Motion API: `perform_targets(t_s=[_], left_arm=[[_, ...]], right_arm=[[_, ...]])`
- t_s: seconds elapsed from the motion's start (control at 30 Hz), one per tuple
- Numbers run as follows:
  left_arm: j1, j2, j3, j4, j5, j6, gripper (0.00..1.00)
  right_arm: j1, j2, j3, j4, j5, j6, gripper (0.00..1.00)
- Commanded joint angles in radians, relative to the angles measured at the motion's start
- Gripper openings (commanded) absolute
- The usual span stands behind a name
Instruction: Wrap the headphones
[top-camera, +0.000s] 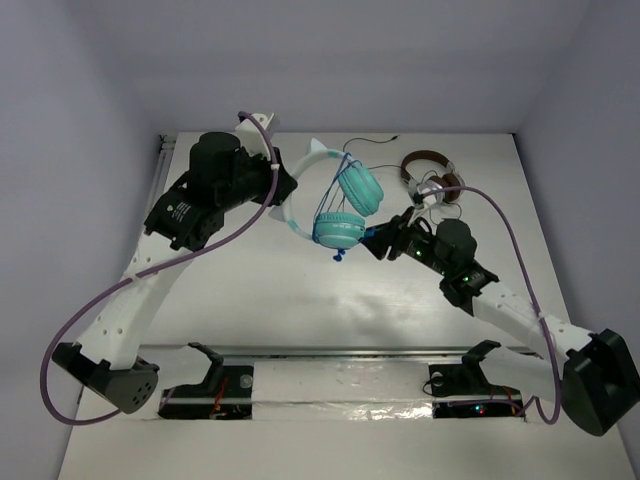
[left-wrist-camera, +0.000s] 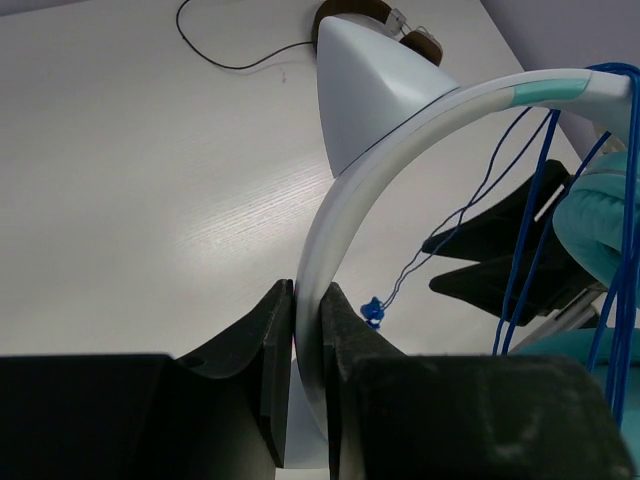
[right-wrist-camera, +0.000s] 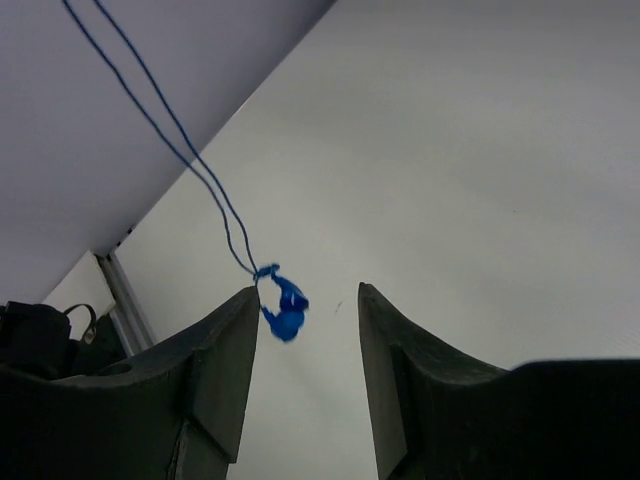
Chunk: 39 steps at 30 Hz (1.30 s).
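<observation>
Two sets: teal headphones (top-camera: 340, 228), brown headphones (top-camera: 432, 190). Left hand (left-wrist-camera: 308, 300) clamps pale headband (left-wrist-camera: 340, 200); right hand (right-wrist-camera: 307, 292) open near blue plug (right-wrist-camera: 287, 308).

Top view: the left arm (top-camera: 150, 290) rises from its base toward 1 o'clock, and its wrist bends so that the left tool (top-camera: 283, 197) points toward 3 o'clock. Its fingers (left-wrist-camera: 275, 340) press on the headband of the headphones (top-camera: 360, 187). The right arm (top-camera: 520, 310) reaches toward 10 o'clock. The right tool (top-camera: 385, 238) points toward 9 o'clock, its fingers (right-wrist-camera: 225, 350) parted.
</observation>
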Motion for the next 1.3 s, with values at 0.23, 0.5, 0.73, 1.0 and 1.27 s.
perform_targets(t_s=[0.23, 0.5, 0.73, 1.0, 1.27], left_arm=[[0.003, 0.009, 0.111, 0.099, 0.015, -0.047, 0.00], [0.003, 0.015, 0.110, 0.088, 0.012, -0.047, 0.00], [0.003, 0.020, 0.099, 0.108, 0.064, -0.064, 0.00], [0.003, 0.014, 0.070, 0.122, 0.076, -0.076, 0.00], [0.003, 0.009, 0.067, 0.120, 0.075, -0.075, 0.00]], right_arm=[[-0.008, 0.011, 0.007, 0.039, -0.082, 0.000, 0.54], [-0.008, 0.077, 0.101, -0.002, 0.110, -0.081, 0.67], [-0.008, 0.116, 0.130, -0.036, 0.135, -0.127, 0.66], [-0.008, 0.291, 0.160, 0.172, -0.098, -0.054, 0.62], [-0.008, 0.368, 0.237, 0.223, -0.056, -0.069, 0.54]])
